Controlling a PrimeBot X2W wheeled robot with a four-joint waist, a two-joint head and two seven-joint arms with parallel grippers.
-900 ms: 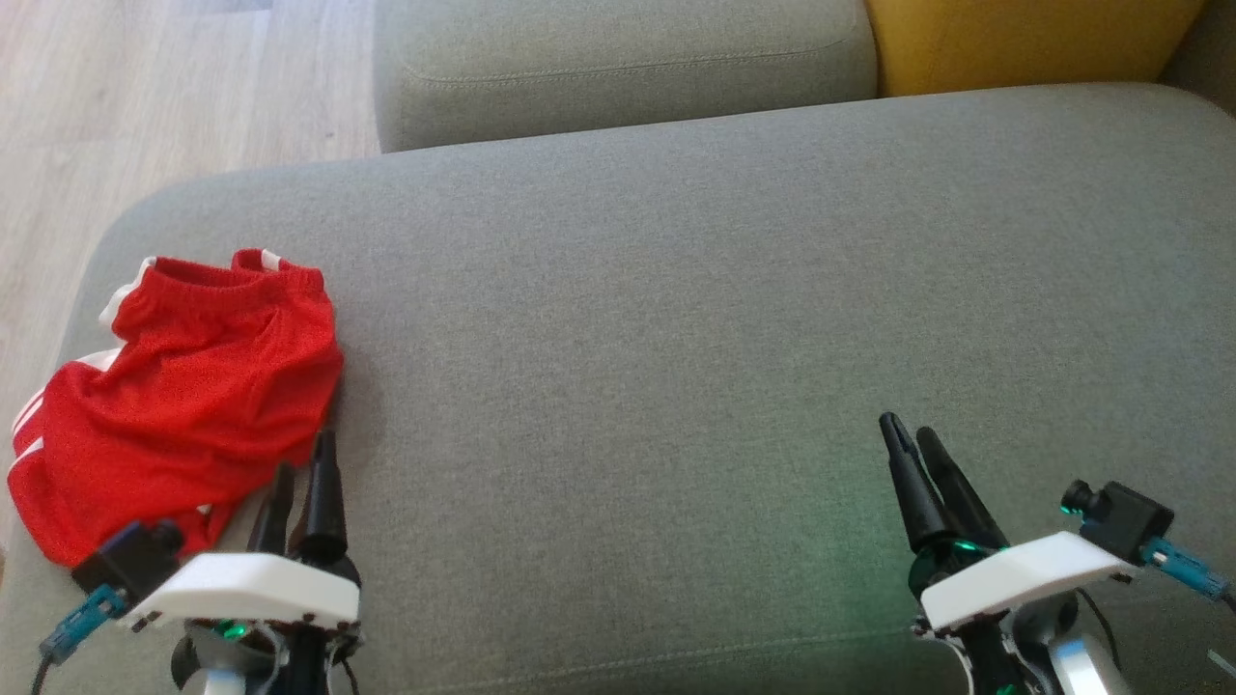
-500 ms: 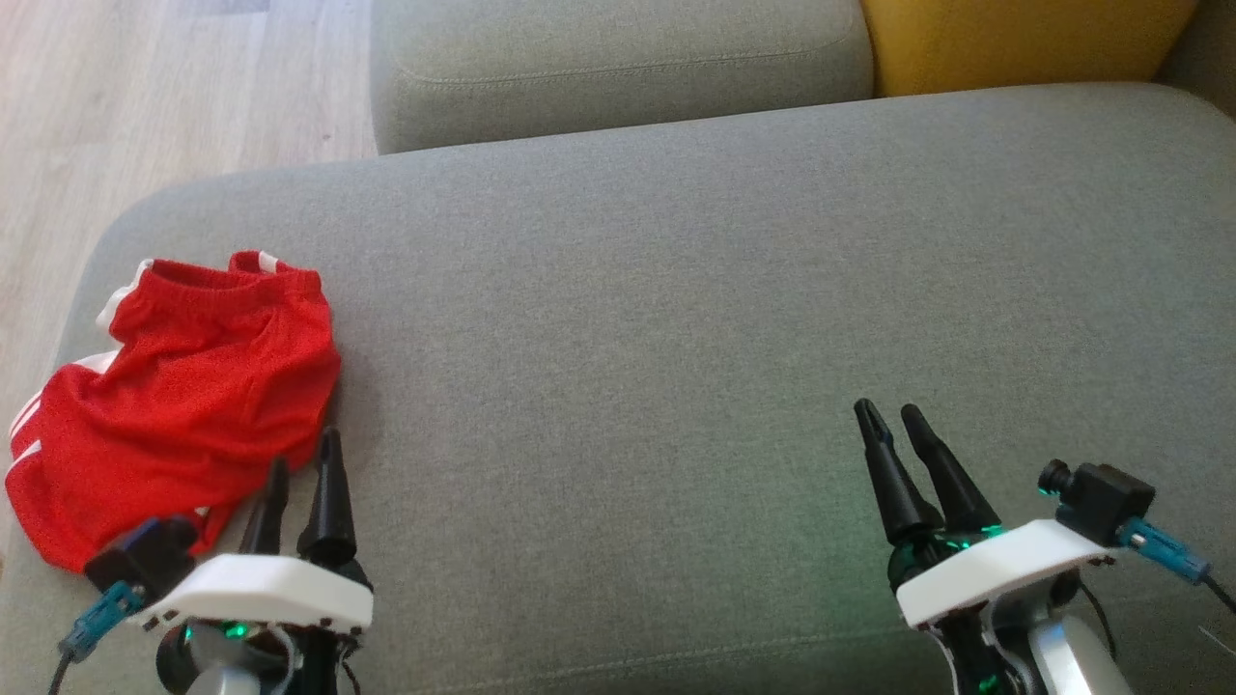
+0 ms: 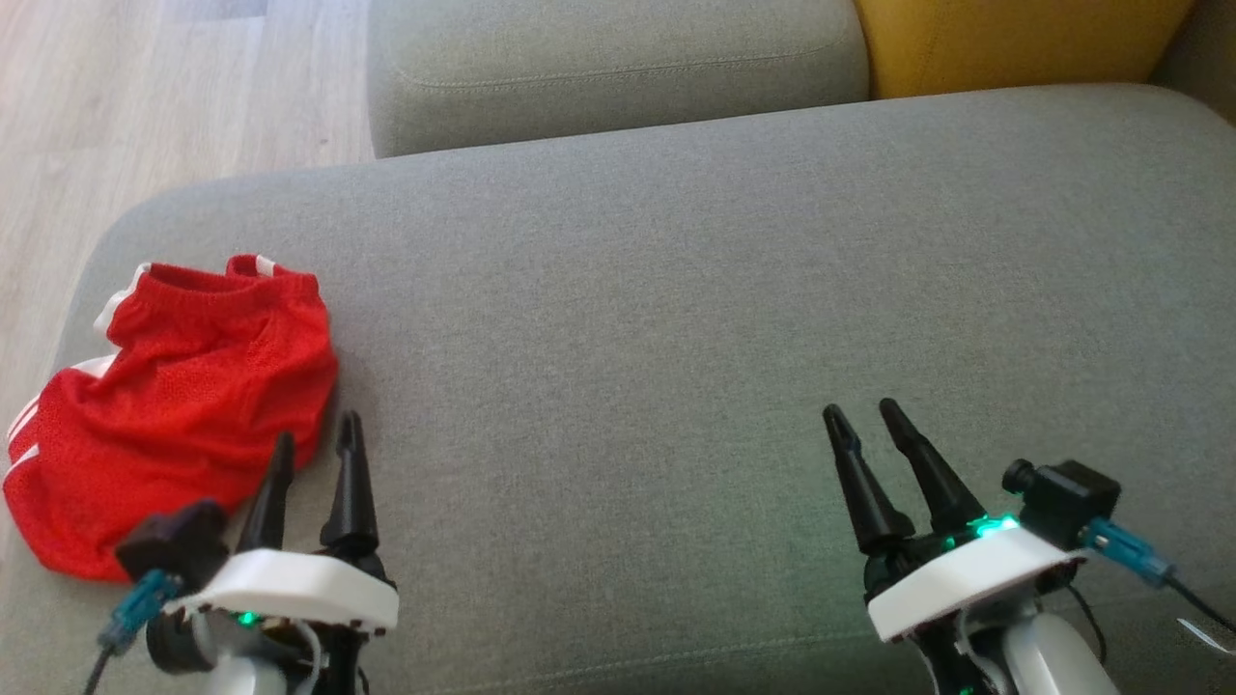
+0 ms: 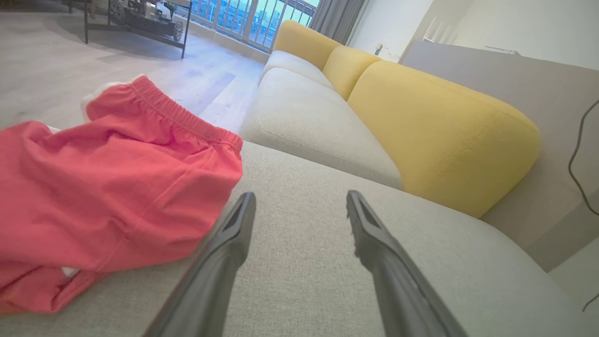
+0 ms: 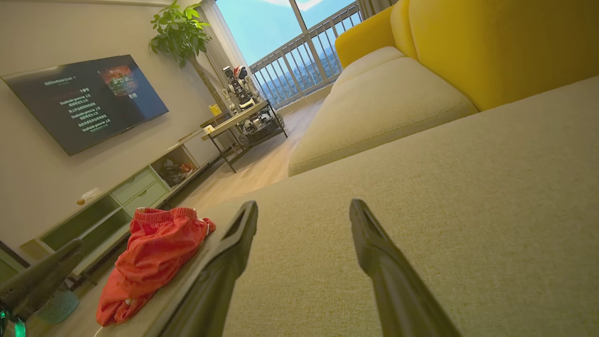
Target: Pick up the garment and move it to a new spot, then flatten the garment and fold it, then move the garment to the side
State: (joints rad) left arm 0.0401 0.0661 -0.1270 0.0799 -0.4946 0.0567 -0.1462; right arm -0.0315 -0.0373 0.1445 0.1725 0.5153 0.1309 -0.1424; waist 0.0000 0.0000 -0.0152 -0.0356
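— Well, where is the garment [image 3: 174,405] for us?
— On the left end of the grey sofa seat [image 3: 676,290], close to the edge beside the wooden floor [image 3: 145,87]. It is red and rumpled, with its elastic waistband on the side far from us and white stripes showing along its left edge.
— And our left gripper [image 3: 317,426]?
— Just beside the garment's near right corner, low over the seat. Its jaws stand spread, with only grey fabric between them. From our left wrist camera the left jaw lies right along the red hem; we cannot tell whether it touches.
— Our right gripper [image 3: 859,406]?
— Well apart from the garment, over the right part of the same seat. Its jaws are spread too and hold nothing.
— What else do we see?
— A second grey seat [image 3: 618,58] beyond ours, with a yellow back cushion [image 3: 1014,39] to its right. Our right wrist camera takes in the garment at its lower left, a wall-mounted screen [image 5: 84,100], a low cabinet [image 5: 140,187] beneath it and a potted plant [image 5: 180,28] by the balcony window.
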